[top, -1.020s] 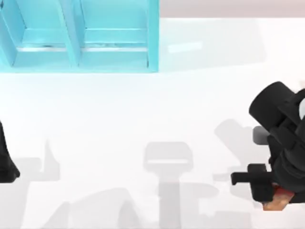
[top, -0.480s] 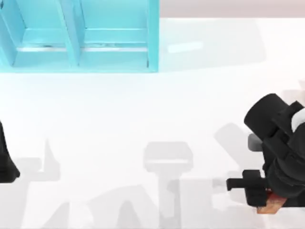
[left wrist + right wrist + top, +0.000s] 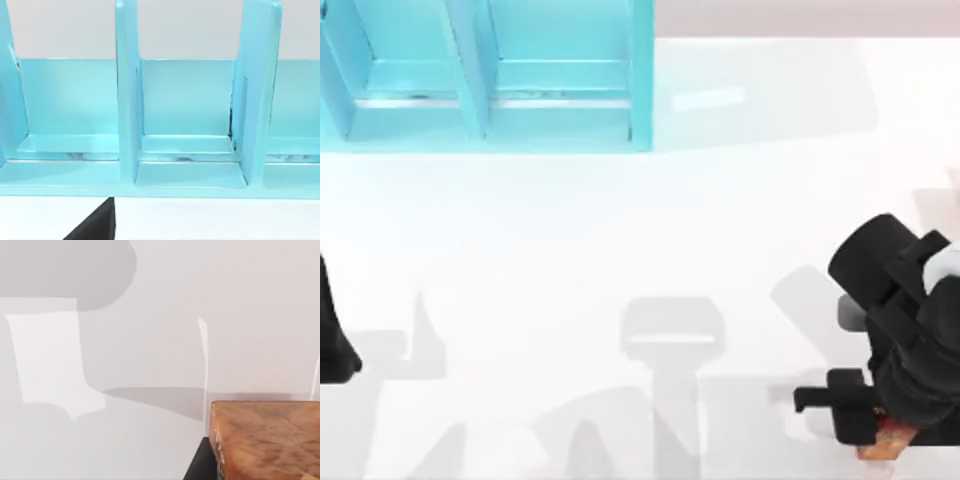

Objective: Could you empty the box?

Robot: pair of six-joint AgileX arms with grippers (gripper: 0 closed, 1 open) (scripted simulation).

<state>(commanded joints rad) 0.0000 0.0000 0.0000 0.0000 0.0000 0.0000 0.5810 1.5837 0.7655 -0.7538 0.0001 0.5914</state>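
Top view: my right arm sits low at the table's right edge, right gripper [image 3: 876, 432] over an orange-brown block [image 3: 882, 445] that peeks out just under it; I can't tell from here if the jaws are clamped on it. The blue box [image 3: 640, 75] is well apart from the jaws, up at the far left, its compartments looking bare. Left arm [image 3: 334, 340] parked at the left edge. Left wrist view: box dividers [image 3: 127, 100] straight ahead and nothing in the compartments; jaw state can't be told. Right wrist view: block [image 3: 265, 440] close by the jaws over white table [image 3: 150, 340]; whether it's touching down is unclear. My read: last item is out and the place step is in hand. Next move calls for setting it down, releasing and backing off.
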